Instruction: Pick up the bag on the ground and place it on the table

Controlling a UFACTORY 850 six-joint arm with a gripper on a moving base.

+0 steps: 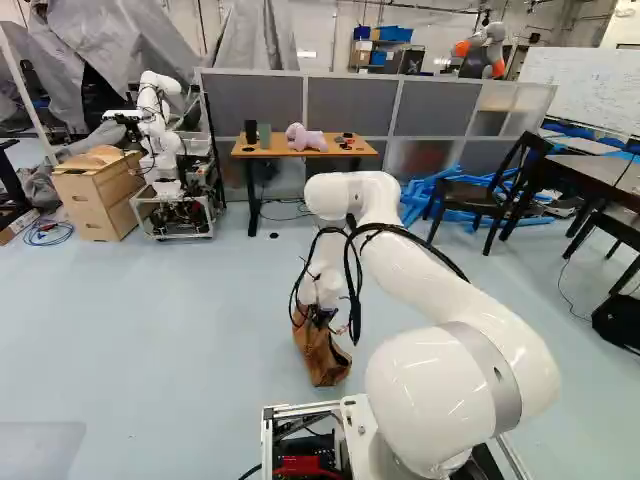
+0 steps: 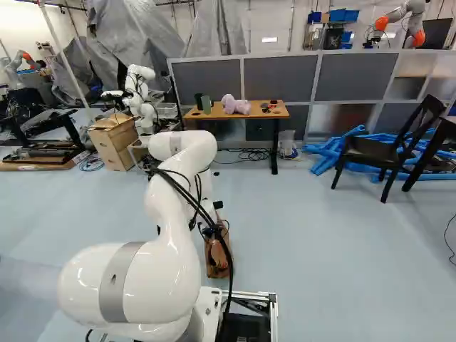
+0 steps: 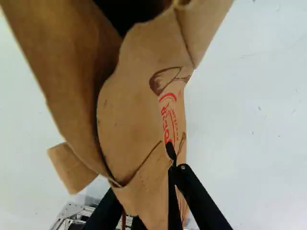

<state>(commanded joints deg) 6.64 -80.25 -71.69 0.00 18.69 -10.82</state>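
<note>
- Checking black metal pincer [image 1: 325, 316]: can't tell if it's clenched.
- Soft brown bag [image 1: 320, 358] w/ red print sits low beneath, nr pale-blue floor [image 1: 180, 310].
- We might drop it b/c of poor bite.

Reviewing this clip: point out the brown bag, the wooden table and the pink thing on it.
Brown bag [image 3: 132, 108]: wrist view, on its side.
Wooden table [image 1: 272, 152]: left base view, front of its top.
Pink thing [image 2: 235, 106]: right base view, its middle.
</note>
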